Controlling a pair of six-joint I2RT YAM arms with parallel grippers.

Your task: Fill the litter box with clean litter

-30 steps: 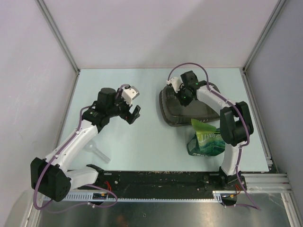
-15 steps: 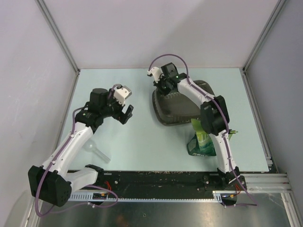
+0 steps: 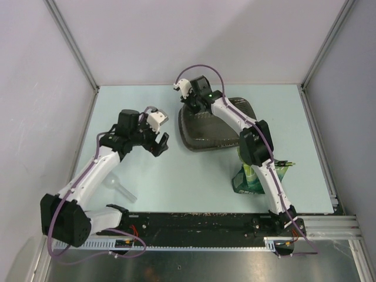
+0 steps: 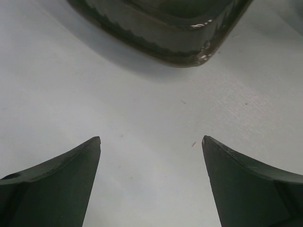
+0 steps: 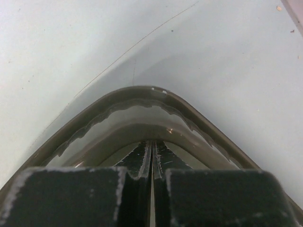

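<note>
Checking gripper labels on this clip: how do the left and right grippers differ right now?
The left gripper is open; the right gripper is shut. The left hangs over the table, short of the litter box; the right reaches inside it, at a rounded corner. Both hold nothing, and both have dark fingers.

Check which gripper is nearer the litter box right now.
Right. The right gripper, shut, is inside the litter box at its far-left corner, by the rim. The left gripper, open, hovers over the table to the box's left, apart from it.
</note>
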